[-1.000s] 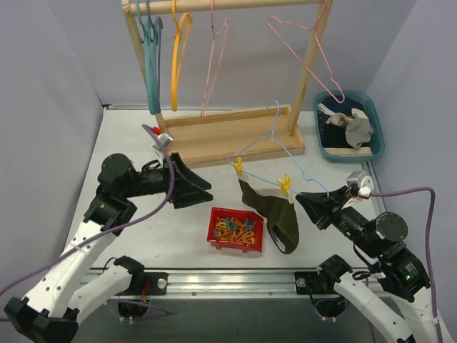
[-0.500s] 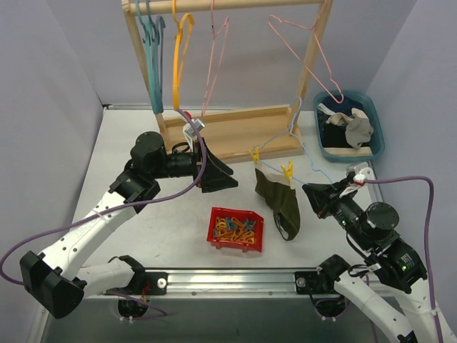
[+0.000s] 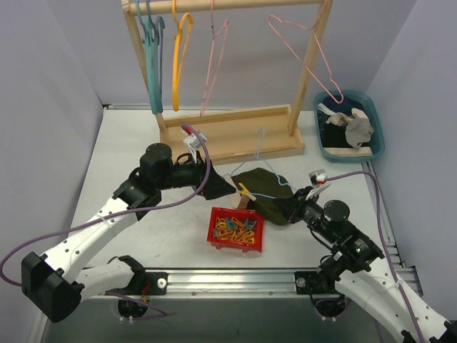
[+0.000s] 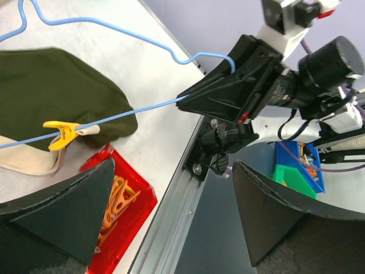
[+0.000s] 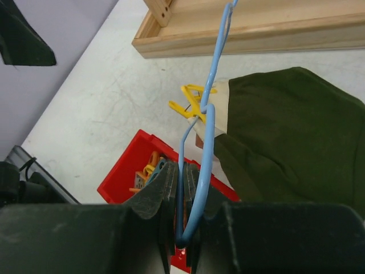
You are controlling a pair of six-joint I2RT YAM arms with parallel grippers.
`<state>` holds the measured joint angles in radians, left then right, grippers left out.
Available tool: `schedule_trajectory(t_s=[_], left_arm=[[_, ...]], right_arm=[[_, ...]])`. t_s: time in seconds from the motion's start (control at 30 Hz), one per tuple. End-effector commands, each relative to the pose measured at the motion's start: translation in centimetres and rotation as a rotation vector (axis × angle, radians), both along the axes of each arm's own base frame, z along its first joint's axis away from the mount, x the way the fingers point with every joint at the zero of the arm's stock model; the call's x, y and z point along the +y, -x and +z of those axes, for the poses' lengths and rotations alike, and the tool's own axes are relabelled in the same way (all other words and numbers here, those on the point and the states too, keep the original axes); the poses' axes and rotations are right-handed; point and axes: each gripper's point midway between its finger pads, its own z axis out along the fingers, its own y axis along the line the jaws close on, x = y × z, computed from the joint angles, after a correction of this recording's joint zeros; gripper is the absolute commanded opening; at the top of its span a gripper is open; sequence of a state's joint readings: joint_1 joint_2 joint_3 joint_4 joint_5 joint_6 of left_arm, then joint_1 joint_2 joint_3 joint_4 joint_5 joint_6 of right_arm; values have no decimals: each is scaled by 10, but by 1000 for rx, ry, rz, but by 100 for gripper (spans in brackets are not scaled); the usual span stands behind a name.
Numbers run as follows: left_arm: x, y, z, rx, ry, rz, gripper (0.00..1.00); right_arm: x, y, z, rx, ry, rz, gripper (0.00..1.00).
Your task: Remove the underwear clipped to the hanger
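- Top external view: the right gripper (image 3: 293, 206) has its jaws pressed together on the wire of the blue hanger (image 3: 263, 158), pinching it at one end of the long bar.
- In the right wrist view, the right gripper (image 5: 182, 225) clamps a bend of the blue hanger (image 5: 198, 154). The wire runs straight out from between the tips toward the wooden rack (image 5: 256, 28).
- The olive underwear (image 3: 265, 191) lies on the table (image 3: 128, 143) just ahead of the right jaws. In the right wrist view the olive underwear (image 5: 285, 125) spreads out to the right of the wire.
- A yellow clip (image 3: 245, 189) holds its pale waistband (image 4: 28, 162) to the wire, a little way out from the right tips.
- The left gripper (image 3: 226, 187) has its jaws spread wide and grips nothing. Its tips sit just beside the yellow clip.
- In the left wrist view, the fingers (image 4: 63, 211) of the left gripper (image 4: 171, 228) stand far apart. The blue hanger (image 4: 142, 108), the yellow clip (image 4: 63, 132) and the olive underwear (image 4: 57, 85) all lie beyond the tips, not between them.
- Across that gap, the right gripper (image 4: 228, 94) points back toward the left jaws.
- A red bin (image 3: 235, 229) of small clips sits near both sets of tips, on their near side.
- Well beyond the right jaws, a teal tub (image 3: 378, 136) holds a grey-beige cloth (image 3: 359, 128) and a dark cloth (image 3: 335, 119).
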<state>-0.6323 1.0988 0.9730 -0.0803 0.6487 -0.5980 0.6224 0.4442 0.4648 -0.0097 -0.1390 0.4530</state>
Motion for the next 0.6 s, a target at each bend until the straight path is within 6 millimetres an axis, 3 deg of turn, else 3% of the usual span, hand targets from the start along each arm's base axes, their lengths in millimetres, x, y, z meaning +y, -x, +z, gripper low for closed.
schedule_trajectory(t_s=[0.0,0.17,0.33,0.57], left_arm=[[3,0,-11,11,-20,39,94],[-2,10,-40,108,-95,50,94],[21,-4,-65,218,-213,234,94],[20,-14,-94,433,-198,365,94]], right_arm=[[20,4,40,-95,-171,54,0],[18,4,35,-100,-161,29,0],[15,2,39,-121,-151,11,0],[15,2,30,-120,-122,22,0]])
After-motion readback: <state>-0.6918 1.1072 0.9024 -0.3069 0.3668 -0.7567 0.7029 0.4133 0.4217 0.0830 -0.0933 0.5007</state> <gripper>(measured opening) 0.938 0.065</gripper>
